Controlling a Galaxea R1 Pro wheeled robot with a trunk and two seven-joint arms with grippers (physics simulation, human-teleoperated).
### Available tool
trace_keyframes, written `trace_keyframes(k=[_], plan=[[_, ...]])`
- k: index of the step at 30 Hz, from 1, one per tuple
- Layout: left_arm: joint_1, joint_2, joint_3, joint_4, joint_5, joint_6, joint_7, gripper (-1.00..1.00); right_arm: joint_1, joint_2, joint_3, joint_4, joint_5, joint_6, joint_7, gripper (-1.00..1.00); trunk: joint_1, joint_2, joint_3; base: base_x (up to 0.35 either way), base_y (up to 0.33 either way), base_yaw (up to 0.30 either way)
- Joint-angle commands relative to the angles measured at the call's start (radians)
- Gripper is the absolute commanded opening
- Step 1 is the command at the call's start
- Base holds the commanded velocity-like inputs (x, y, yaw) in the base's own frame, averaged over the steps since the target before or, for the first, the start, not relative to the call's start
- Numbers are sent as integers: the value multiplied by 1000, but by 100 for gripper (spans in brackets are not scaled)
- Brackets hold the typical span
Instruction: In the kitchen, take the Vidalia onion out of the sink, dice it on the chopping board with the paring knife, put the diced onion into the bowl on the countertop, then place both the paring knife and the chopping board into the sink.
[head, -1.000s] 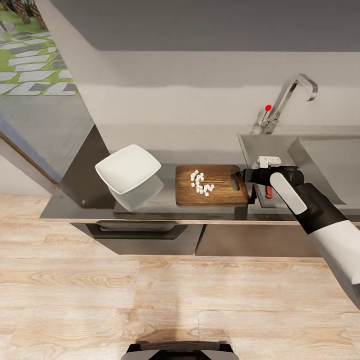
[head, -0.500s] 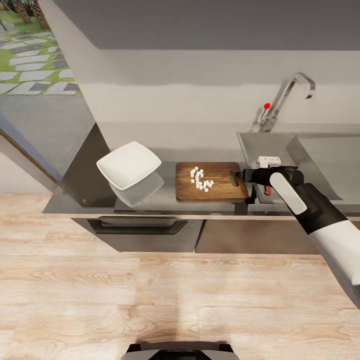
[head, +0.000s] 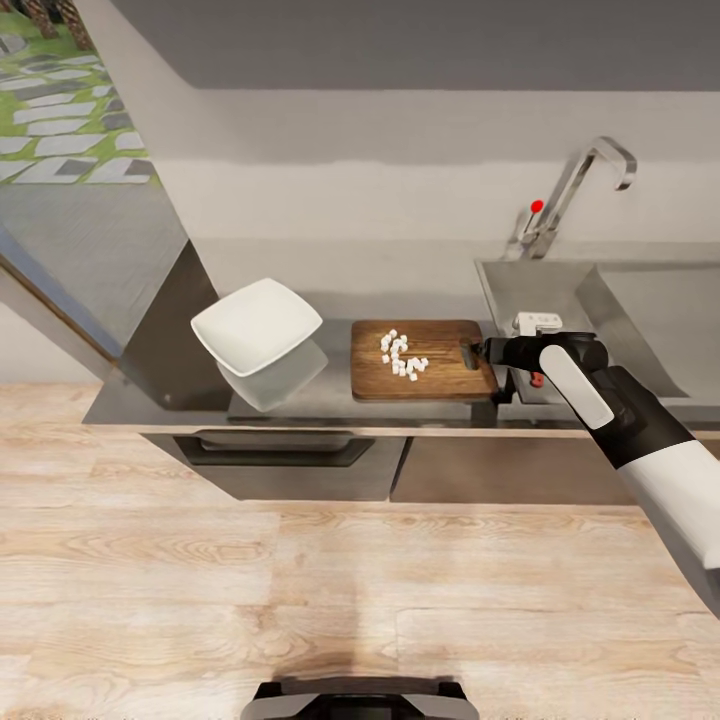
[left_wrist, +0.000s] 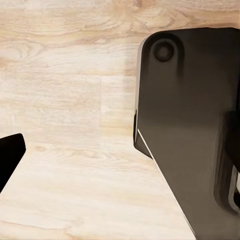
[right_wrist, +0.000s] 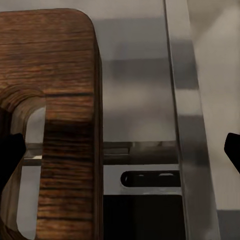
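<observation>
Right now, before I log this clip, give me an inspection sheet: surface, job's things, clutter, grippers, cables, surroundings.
Surface: grey countertop with a sink at its right end.
Job's things: chopping board lies flat, diced onion piled on it; white bowl left of the board, no onion seen in it; a red-handled item, likely the paring knife, by the sink edge behind the arm.
Clutter: nothing seen.
Grippers: right gripper at the board's handle end, fingers wide apart in the wrist view; left gripper open over the wood floor.
Cables: nothing seen.
Surroundings: faucet, drawer fronts, window at left.
</observation>
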Motion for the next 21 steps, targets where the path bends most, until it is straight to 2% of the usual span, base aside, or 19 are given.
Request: trace_keyframes(k=[1,21], plan=[[0,1,-6,-2,6,-1,5,100,-1,-1,4,-1,-10,0,-10,100,1,-2,-2,0,0,0],[0,1,-6,5,6,-1,4,100,-1,-1,3,-1,-10,0,-10,100,1,-2,-6,-7,6,0]])
